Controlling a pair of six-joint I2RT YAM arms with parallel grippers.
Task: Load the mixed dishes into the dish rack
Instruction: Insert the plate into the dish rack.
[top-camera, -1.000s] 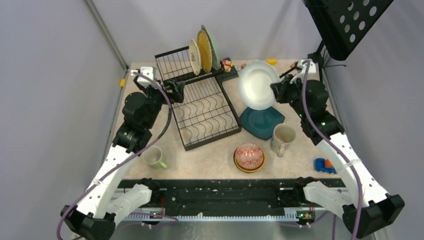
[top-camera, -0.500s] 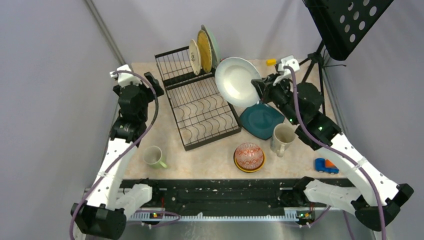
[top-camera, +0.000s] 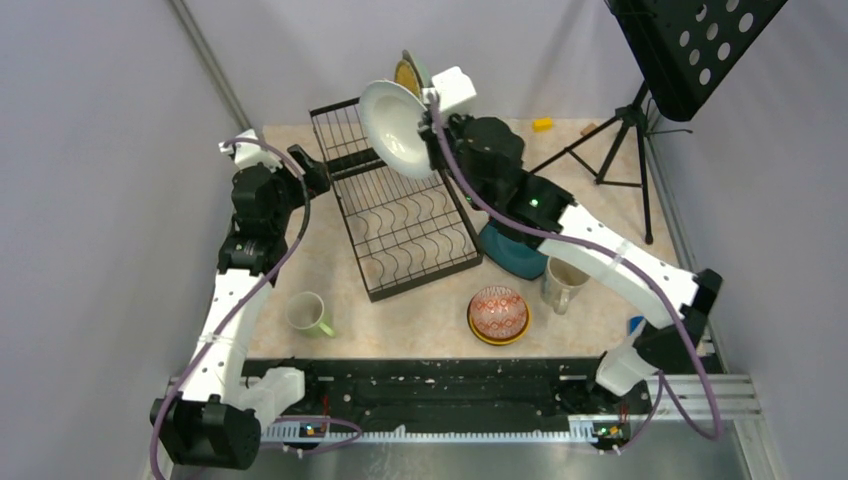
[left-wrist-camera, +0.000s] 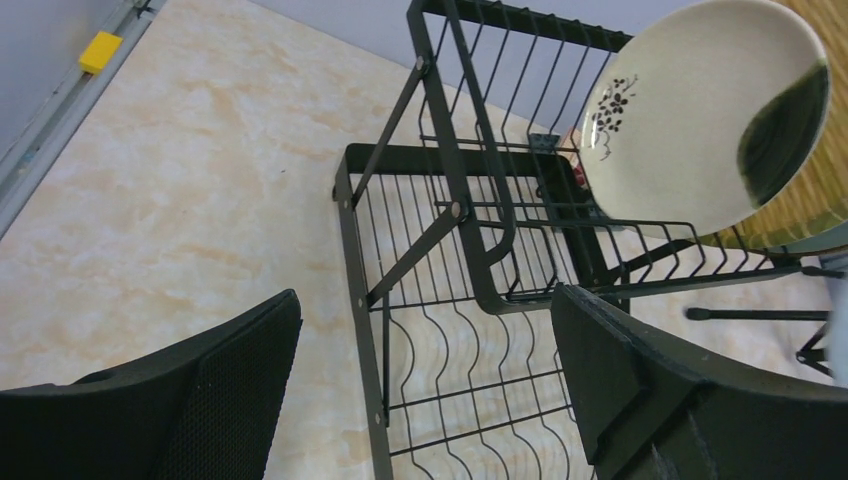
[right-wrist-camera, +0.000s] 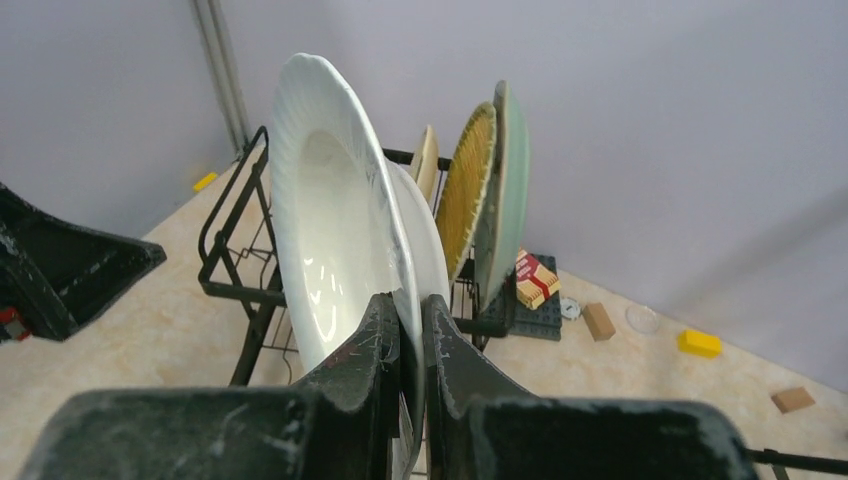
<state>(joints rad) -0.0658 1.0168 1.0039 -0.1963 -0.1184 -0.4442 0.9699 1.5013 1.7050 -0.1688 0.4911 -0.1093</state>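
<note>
Right claw (right-wrist-camera: 410, 312): clenched on the rim of the white plate (right-wrist-camera: 335, 210).
White plate: held upright in the air over the raised back section of the dish rack (top-camera: 410, 228), just beside three plates (right-wrist-camera: 466, 185) standing on edge there.
Left claw (left-wrist-camera: 425, 350): released, fingers spread wide, holding nothing, near the rack's left side.
Table (top-camera: 420, 322): dark teal plate (top-camera: 512, 252) partly under the right arm; cream mug (top-camera: 565, 278), stacked bowls (top-camera: 498, 313) and green mug (top-camera: 308, 313) stand nearer the front edge.

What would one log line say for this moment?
right gripper: shut on white plate | plate: upright at dish rack | left gripper: open, empty, beside rack
</note>
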